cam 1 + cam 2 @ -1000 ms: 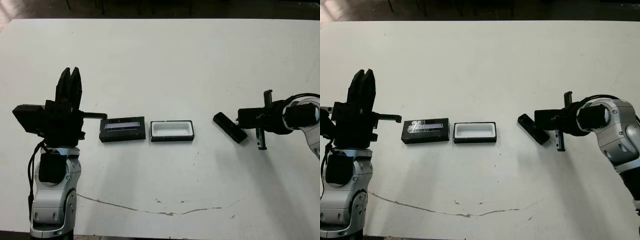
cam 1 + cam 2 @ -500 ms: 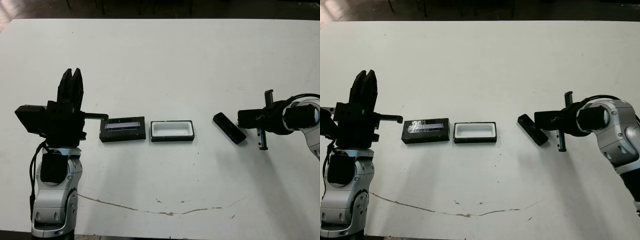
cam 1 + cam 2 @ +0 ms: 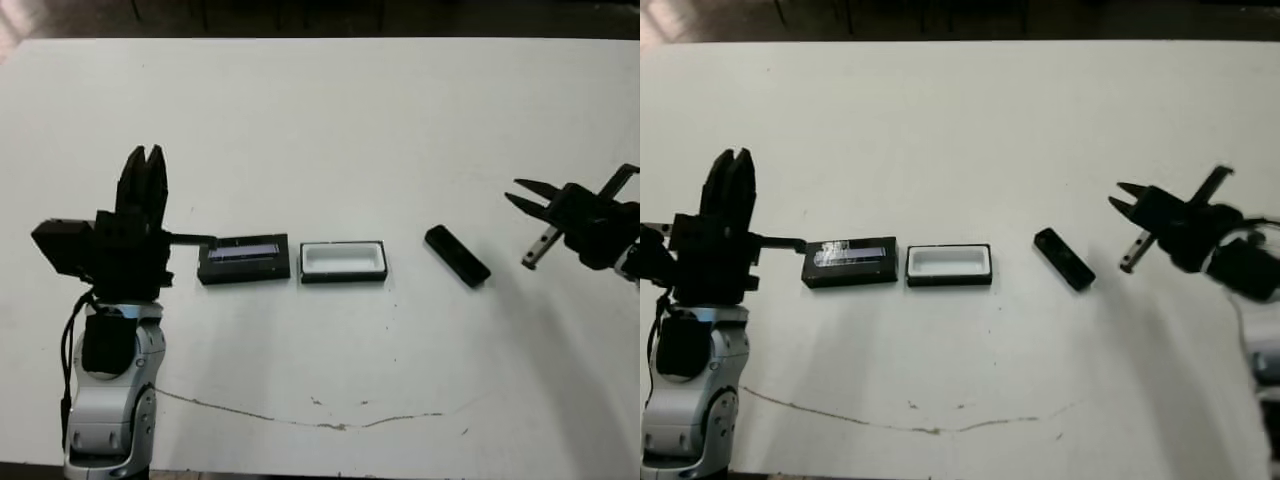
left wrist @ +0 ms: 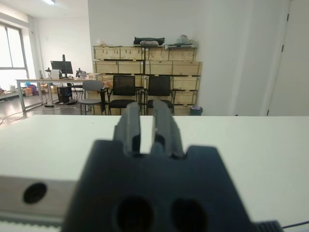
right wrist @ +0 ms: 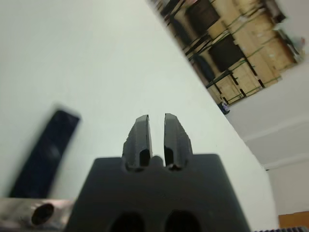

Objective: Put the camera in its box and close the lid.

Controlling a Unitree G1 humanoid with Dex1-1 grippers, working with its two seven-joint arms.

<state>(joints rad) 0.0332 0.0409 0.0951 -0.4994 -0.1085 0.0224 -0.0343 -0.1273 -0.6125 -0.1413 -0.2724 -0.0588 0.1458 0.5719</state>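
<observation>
Items as I log them from the head camera, on the white table: one lid, flat and black with a pale stripe along its top, lying left of centre; one box, black rim and white lining, open and empty, just beside the lid on its right with a narrow gap between them, the two in a row; one camera, a slim black bar, lying flat and askew, well to the right of the box and outside it. A thin dark crack runs across the table surface on the near side of all three. Left gripper: raised at the left of the table, fingers pointing upward and away, pressed nearly together with only a thin slit showing in the left wrist view, holding nothing; a thin black part of its body reaches toward the lid's left end, and I cannot tell whether it touches. Right gripper: lifted off to the right of the camera and apart from it, its tips pointing left, fingers parted by a small gap, empty. The right wrist view shows the camera as a blurred dark bar on the table beside that gripper's fingers.
</observation>
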